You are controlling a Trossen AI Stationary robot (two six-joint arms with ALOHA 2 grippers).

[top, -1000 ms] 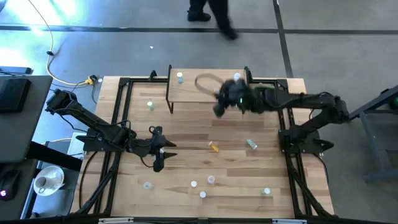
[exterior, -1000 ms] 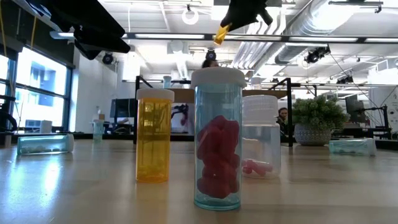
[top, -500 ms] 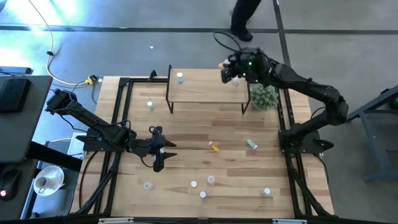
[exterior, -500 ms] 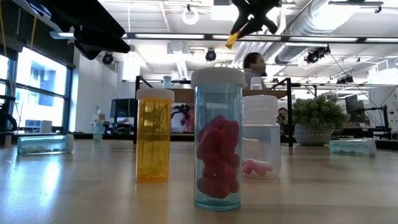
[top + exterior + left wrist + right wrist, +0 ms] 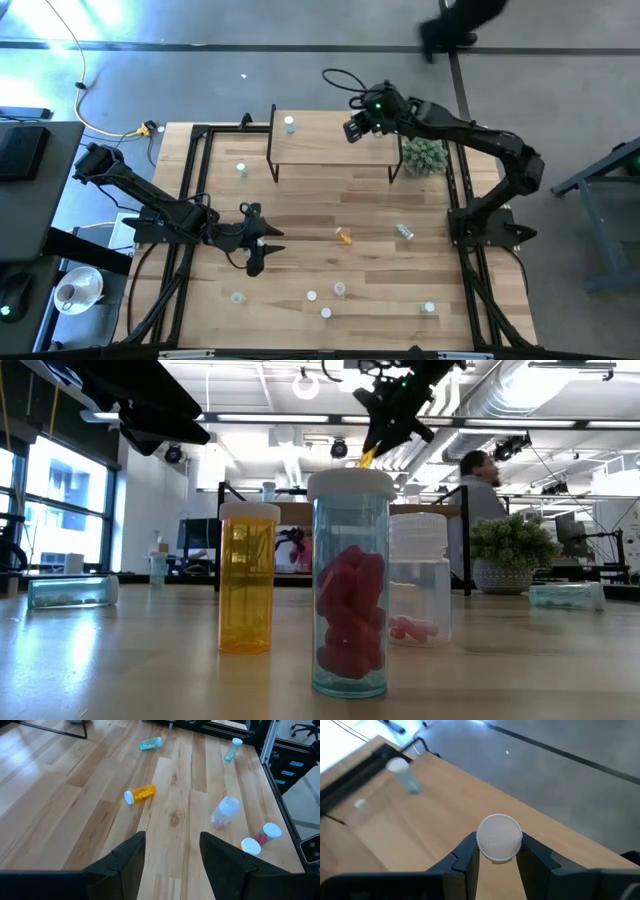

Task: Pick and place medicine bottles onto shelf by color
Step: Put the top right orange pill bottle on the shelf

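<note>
We have the right gripper (image 5: 352,129) clenched on a white-capped bottle (image 5: 499,837) above the shelf (image 5: 325,150), mid-placement, so next we judge it must lower beside its color match and release, while the left gripper (image 5: 171,851) waits open over the table.

The counter (image 5: 330,215) is pale plank wood inside a black frame, and the shelf (image 5: 325,150) at upper centre of the high view is the same light wood on thin black legs, beside a spiky green plant (image 5: 424,155). Both arms are dark, and the right hand (image 5: 495,852) is black, closed on a bottle with a white cap (image 5: 499,836). Centre of the low view, an orange bottle (image 5: 247,578), a light blue bottle (image 5: 349,582) of red pills and a clear bottle (image 5: 420,578) all carry white caps; an orange bottle (image 5: 140,794) lies at centre of the left wrist view.
</note>
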